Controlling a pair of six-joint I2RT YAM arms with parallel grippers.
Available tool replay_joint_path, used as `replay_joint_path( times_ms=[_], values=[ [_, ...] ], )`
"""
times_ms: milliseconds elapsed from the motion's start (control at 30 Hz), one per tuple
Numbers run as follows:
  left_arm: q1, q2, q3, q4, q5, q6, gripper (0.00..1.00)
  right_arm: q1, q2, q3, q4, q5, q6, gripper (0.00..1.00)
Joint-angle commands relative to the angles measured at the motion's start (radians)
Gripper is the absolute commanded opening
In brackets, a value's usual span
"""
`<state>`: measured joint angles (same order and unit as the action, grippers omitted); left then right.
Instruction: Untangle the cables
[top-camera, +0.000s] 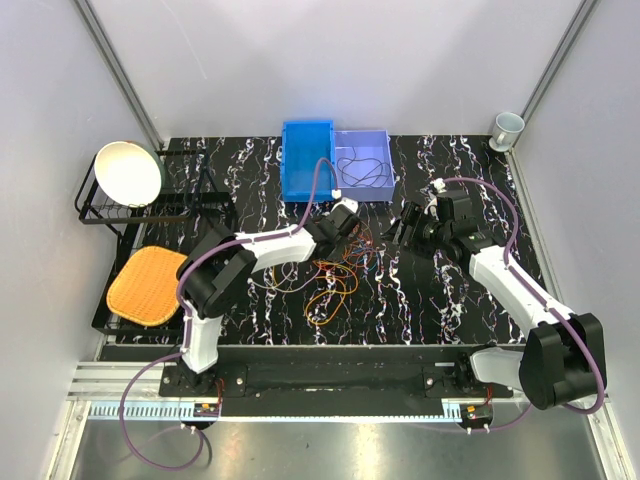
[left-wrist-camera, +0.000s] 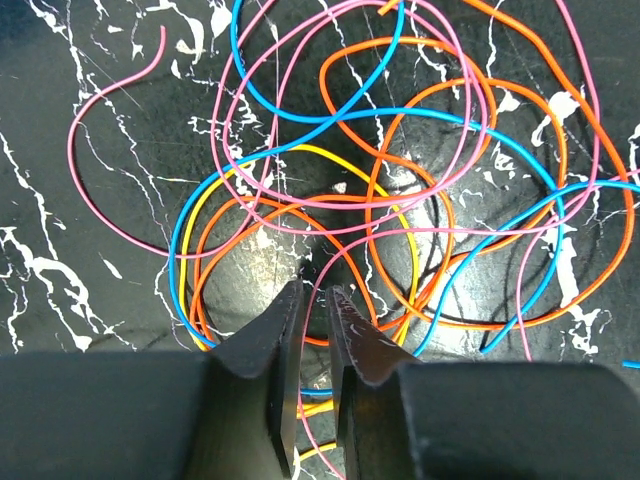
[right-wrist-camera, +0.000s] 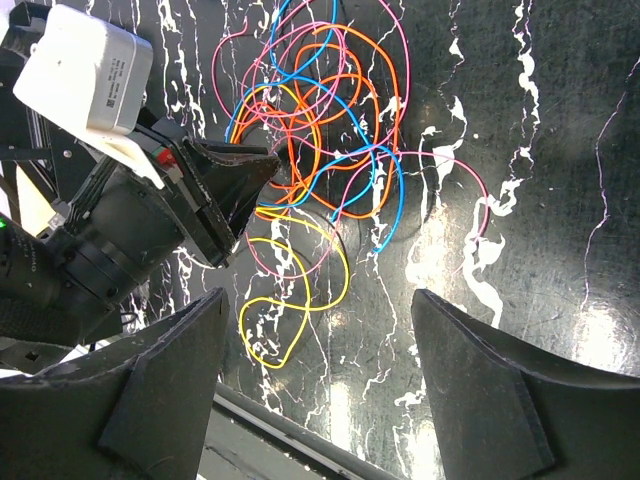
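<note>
The cables (top-camera: 335, 280) lie in a loose tangle of orange, pink, blue and yellow loops on the black marbled table, in front of the left arm. My left gripper (top-camera: 352, 232) is down over the tangle. In the left wrist view its jaws (left-wrist-camera: 315, 290) stand a narrow gap apart over the cables (left-wrist-camera: 400, 200). A pink cable (left-wrist-camera: 330, 262) runs through that gap, which is wider than the cable. My right gripper (top-camera: 408, 232) hovers to the right of the tangle. Its jaws are wide open (right-wrist-camera: 318, 293) and empty, with the cables (right-wrist-camera: 320, 130) ahead of them.
A blue bin (top-camera: 306, 160) and a pale purple bin (top-camera: 362, 165) holding a dark cable stand at the back. A dish rack with a white bowl (top-camera: 128, 172) and an orange pad (top-camera: 147, 285) fill the left side. A cup (top-camera: 507, 128) stands at the back right.
</note>
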<state>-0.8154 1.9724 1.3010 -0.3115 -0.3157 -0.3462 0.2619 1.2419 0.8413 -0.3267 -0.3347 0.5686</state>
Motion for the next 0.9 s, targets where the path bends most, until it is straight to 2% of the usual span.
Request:
replay_joint_path(
  times_ms=[0, 133, 200, 400, 700, 867],
  values=[
    [0.002, 0.011, 0.026, 0.041, 0.013, 0.003, 0.18, 0.007, 0.001, 0.028, 0.018, 0.006, -0.038, 0.79],
    [0.005, 0.005, 0.023, 0.040, 0.012, 0.009, 0.12, 0.008, 0.004, 0.039, 0.014, 0.003, -0.035, 0.79],
    [0.007, -0.001, 0.023, 0.037, 0.012, 0.012, 0.00, 0.008, 0.007, 0.039, 0.014, 0.005, -0.032, 0.79],
    [0.009, -0.091, 0.055, -0.030, -0.023, 0.012, 0.00, 0.010, -0.004, 0.047, 0.012, 0.008, -0.032, 0.79],
    [0.007, -0.325, 0.351, -0.265, -0.031, 0.061, 0.00, 0.008, -0.025, 0.067, 0.011, 0.016, -0.004, 0.79],
    [-0.010, -0.394, 0.611, -0.360, -0.016, 0.137, 0.00, 0.007, -0.047, 0.058, 0.020, 0.025, 0.007, 0.79]
  ],
)
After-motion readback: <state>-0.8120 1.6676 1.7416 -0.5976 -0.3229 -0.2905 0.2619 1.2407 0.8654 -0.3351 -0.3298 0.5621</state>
